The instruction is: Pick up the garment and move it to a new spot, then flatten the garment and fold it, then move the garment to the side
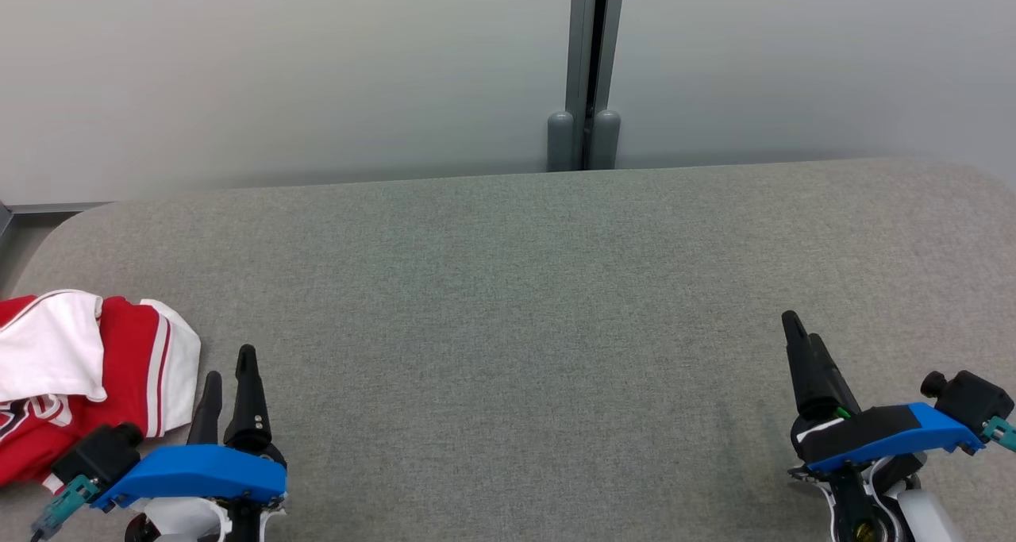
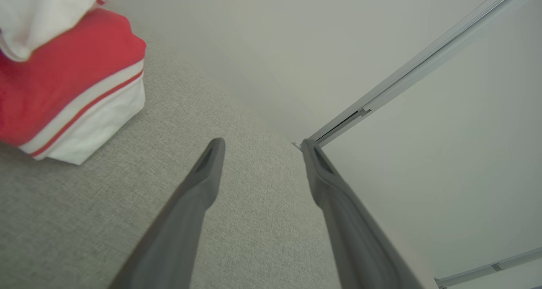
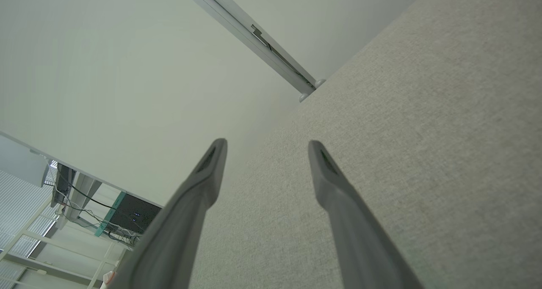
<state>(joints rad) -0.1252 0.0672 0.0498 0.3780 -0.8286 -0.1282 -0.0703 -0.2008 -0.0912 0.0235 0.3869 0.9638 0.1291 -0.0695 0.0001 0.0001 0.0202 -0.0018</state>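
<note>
garment (image 1: 127, 359): red and white, striped trim, folded into a bundle on grey table (image 1: 508, 288) | left gripper (image 1: 229, 363): spread wide, empty | right gripper (image 1: 802, 328): spread wide, empty

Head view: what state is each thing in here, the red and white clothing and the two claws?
garment, folded into a bundle, lying loose at the left end of the table.
left gripper, open, holding nothing, just beside the garment.
right gripper, open, holding nothing, far from the garment.
</note>
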